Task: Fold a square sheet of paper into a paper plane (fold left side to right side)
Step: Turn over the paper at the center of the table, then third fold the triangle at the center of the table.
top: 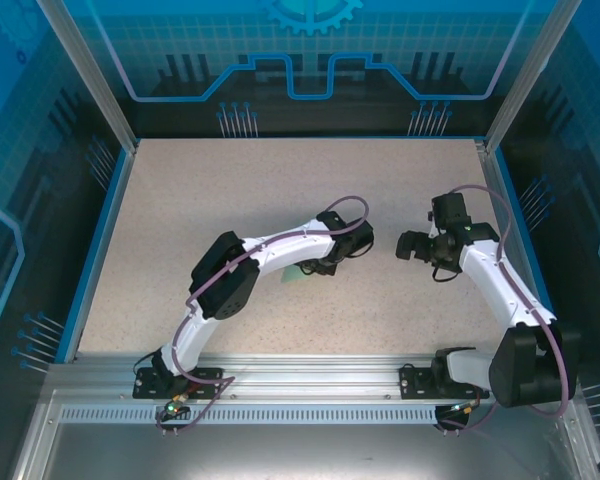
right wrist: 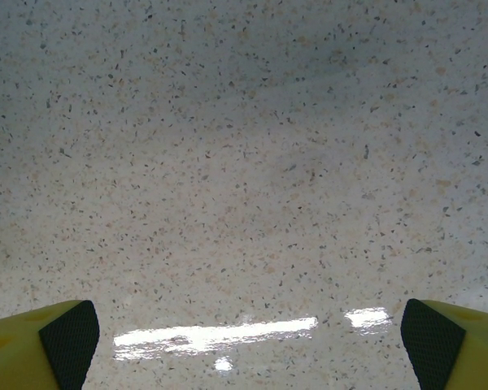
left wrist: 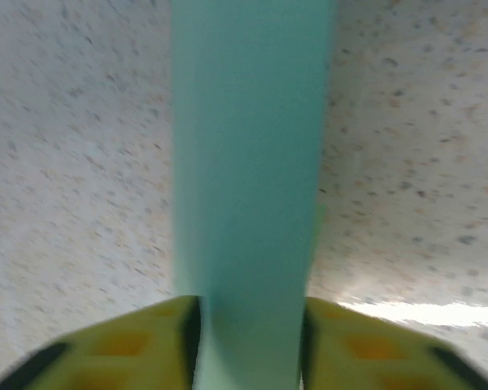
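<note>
Seen from above, a speckled beige tabletop (top: pixel 180 200) carries two white robot arms. The left arm reaches to the middle, its claw (top: pixel 318 266) pointing down over a small patch of mint-green paper (top: pixel 301 272) lying on the tabletop, mostly hidden beneath it. From the left wrist, the paper is a blurred pale green band running away from between the yellow fingers (left wrist: pixel 146 341), which stand apart. Further right, the right claw (top: pixel 408 245) is spread wide over bare tabletop, well apart from the paper.
</note>
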